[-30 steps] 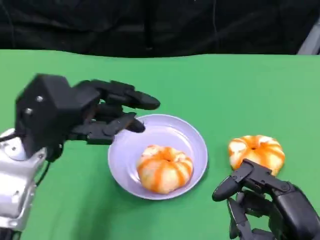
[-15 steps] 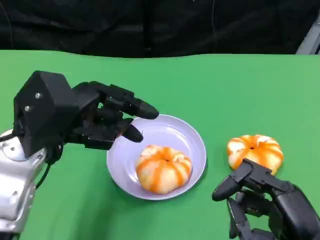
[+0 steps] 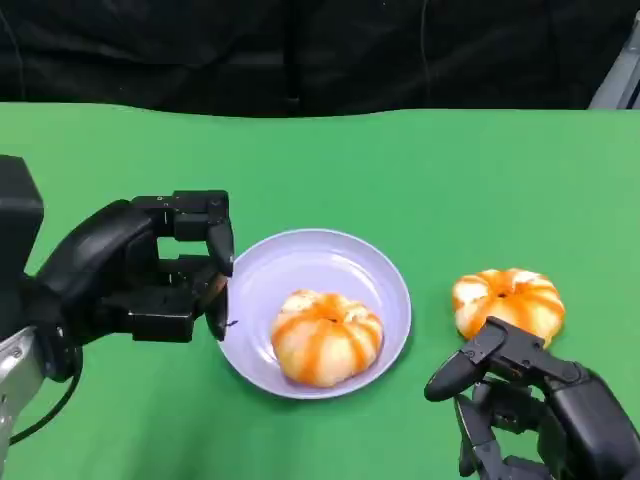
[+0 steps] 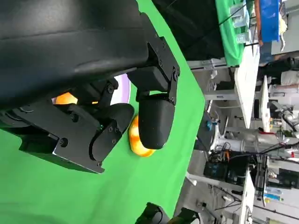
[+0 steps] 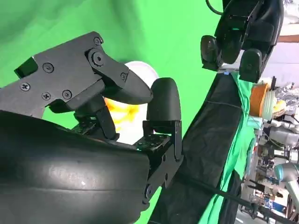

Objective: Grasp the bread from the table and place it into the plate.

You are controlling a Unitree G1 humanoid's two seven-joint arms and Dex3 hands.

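Two hands, one plate and two breads are on show. Furthest left, the left hand hangs beside the plate's left rim, its fingers curled in toward the palm with nothing held; its forearm is cut off by the picture's edge. The one lavender plate sits on the surface and holds the first bread, a round orange-striped bun lying in the near half of the dish. The second bread lies on the bare surface, well to the right of the plate. Just in front of it is the right hand, partly cut off at the lower corner, fingers nearly closed and empty, one fingertip close to the bun; contact cannot be judged. In the left wrist view the left hand's fingers hide most of a bread. The surface is a plain green cloth; behind it hangs dark drapery.
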